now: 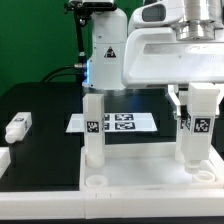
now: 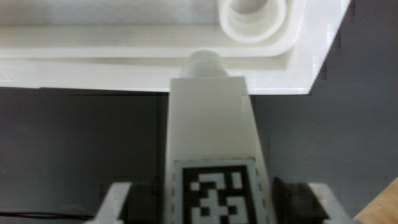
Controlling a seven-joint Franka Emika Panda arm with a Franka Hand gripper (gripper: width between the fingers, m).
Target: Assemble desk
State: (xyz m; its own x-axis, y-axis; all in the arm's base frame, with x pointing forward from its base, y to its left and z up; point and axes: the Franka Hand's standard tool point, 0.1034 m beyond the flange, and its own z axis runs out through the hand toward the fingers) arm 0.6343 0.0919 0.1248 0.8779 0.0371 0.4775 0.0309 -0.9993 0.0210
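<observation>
Gripper (image 1: 197,106) is clenching a tagged leg (image 2: 214,125) upright, peg end pointing twd corner socket (image 2: 254,18) of desk top (image 1: 150,172) just below it so peg can seat; 2nd leg (image 1: 92,125) is standing well aside

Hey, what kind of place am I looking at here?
Probably a robotics lab bench: a robot arm holds a tagged white leg in its end effector, the marker board lies on a black table, and there is a green backdrop.
</observation>
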